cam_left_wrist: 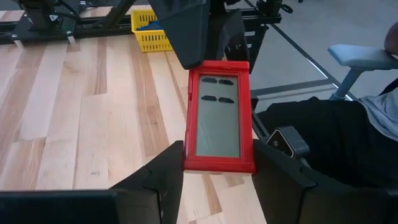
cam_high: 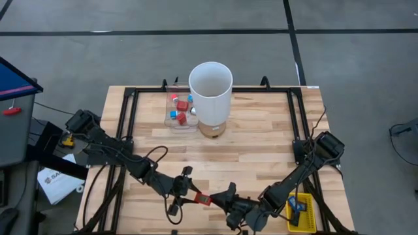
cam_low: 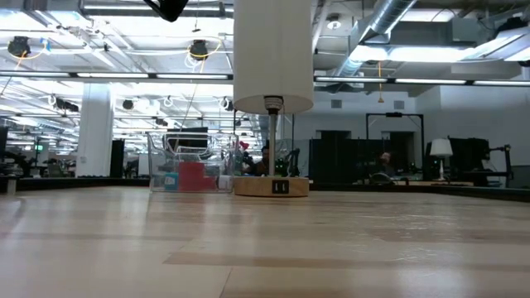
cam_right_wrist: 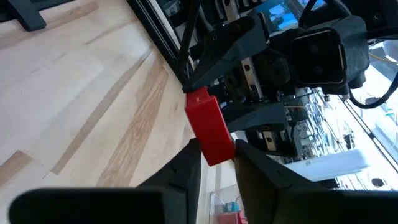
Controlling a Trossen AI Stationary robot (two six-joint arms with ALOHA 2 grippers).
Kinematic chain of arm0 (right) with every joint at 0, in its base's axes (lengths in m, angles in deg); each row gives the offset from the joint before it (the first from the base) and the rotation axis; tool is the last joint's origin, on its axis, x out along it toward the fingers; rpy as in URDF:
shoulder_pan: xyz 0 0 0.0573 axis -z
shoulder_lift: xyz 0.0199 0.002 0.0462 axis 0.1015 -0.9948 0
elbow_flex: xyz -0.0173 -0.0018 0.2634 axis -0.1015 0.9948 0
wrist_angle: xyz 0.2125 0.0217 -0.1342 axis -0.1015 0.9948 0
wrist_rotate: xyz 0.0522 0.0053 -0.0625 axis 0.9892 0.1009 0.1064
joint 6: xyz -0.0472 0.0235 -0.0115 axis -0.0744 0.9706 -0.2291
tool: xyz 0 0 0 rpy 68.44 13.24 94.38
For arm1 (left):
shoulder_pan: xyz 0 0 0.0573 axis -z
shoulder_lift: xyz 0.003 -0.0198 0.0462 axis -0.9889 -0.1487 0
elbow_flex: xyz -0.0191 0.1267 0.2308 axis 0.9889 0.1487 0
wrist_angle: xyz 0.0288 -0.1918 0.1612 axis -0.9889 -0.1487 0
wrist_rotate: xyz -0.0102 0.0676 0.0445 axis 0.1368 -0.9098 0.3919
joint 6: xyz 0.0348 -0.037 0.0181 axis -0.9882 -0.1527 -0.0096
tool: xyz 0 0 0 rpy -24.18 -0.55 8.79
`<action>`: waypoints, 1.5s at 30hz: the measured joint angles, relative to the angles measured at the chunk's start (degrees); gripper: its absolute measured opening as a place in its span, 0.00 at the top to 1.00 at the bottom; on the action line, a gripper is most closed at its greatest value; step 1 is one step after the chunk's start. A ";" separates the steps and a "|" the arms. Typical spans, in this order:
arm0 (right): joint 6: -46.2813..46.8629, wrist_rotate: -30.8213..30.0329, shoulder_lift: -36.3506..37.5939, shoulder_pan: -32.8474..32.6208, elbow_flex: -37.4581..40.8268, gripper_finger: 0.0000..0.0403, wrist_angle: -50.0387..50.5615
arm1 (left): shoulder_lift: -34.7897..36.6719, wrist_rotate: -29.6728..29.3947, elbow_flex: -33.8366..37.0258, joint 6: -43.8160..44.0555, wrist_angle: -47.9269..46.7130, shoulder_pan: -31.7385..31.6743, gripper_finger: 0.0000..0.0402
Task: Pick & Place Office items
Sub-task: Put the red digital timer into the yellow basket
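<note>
A flat red-framed rectangle with a grey centre point(cam_left_wrist: 217, 118), one of the office items, hangs in the air over the table's near edge point(cam_high: 203, 199). My left gripper point(cam_high: 189, 194) is shut on one end of it, and my right gripper point(cam_high: 221, 198) is around the other, not yet shut. More red and blue pieces lie in a clear box point(cam_high: 181, 111) at the far side of the table. My left gripper pinches the red frame's two long edges point(cam_left_wrist: 188, 163) near its end, one finger on each side. The fingers come nearly level from the table's left and lie along the piece. The piece is lifted clear of the table, grey face up. My right gripper has the frame's opposite end point(cam_right_wrist: 214, 149) between its two fingers, which are not yet closed on the flat faces. The fingers come nearly level from the table's right. The piece is seen edge-on and stands clear of the wood.
A tall white cylinder point(cam_high: 211, 88) on a round wooden base stands at the far middle, beside the clear box. A small yellow mesh basket point(cam_high: 302, 213) with a blue piece sits at the near right corner. Black frame rails point(cam_high: 128, 117) run along both table sides.
</note>
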 joint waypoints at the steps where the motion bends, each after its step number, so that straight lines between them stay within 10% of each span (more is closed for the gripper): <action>1: -0.24 0.20 0.00 0.00 0.01 0.80 -0.26 | 0.00 0.07 0.00 0.00 0.07 0.00 0.61; 22: -7.75 3.05 0.04 0.62 0.05 0.63 -3.37 | 0.00 1.25 0.02 -0.02 2.84 -0.11 0.60; 45: -9.42 -2.13 0.01 -0.94 -0.94 0.84 -3.10 | 0.11 0.73 -0.13 -6.35 1.70 -0.72 0.50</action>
